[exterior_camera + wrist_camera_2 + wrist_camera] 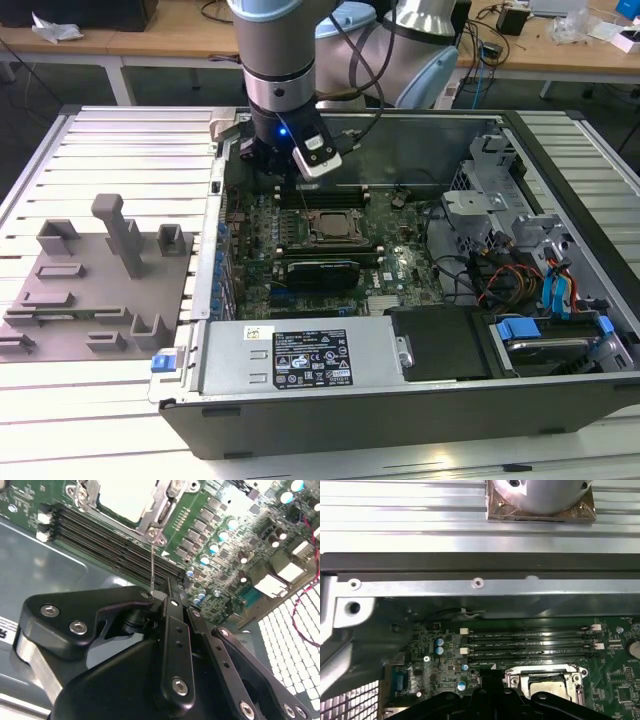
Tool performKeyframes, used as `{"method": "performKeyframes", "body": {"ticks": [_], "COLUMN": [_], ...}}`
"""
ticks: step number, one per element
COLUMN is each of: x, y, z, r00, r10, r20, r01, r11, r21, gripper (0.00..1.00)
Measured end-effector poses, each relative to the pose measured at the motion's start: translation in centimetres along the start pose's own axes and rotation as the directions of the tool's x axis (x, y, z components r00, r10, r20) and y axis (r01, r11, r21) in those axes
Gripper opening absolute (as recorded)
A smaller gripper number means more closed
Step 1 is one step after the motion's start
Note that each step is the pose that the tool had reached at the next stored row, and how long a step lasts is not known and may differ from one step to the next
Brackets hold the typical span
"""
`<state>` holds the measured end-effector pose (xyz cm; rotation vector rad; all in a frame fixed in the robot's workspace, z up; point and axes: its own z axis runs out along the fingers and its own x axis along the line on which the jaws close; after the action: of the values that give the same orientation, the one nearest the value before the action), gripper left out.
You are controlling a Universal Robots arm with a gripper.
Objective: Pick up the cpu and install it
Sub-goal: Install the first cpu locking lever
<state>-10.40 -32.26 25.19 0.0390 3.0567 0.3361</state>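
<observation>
The cpu (330,226) lies flat in its socket on the green motherboard (400,250) inside the open computer case, silvery top up. It also shows in both wrist views, cpu (125,497) and cpu (547,687), framed by the metal socket bracket. My gripper (283,172) hangs just behind the socket, toward the exterior view's left. In the second wrist view the gripper (167,587) has its black fingers closed together beside the tip of a thin wire socket lever (152,560), which rises from the socket's corner.
Black memory slots (530,642) run beside the socket. The case walls (215,300), a power supply (310,355), and a drive cage with cables (520,260) ring the board. A grey fixture plate (100,290) with blocks lies on the slatted table at the exterior view's left.
</observation>
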Motion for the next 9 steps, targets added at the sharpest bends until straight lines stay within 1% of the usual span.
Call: {"method": "performKeyframes", "body": {"ticks": [4,5,9], "x": [-0.88,-1.28,-2.33], "y": [-0.03,-0.04,-0.08], "z": [0.11,0.16,0.30], "r00": [1.0000,1.0000,1.0000], "r10": [0.000,0.000,0.001], "r20": [-0.0003,-0.0005,-0.0013], "r01": [0.000,0.000,-0.001], "r11": [1.0000,1.0000,1.0000], "r21": [0.0001,0.0001,0.0001], "gripper": [0.11,0.11,0.11]}}
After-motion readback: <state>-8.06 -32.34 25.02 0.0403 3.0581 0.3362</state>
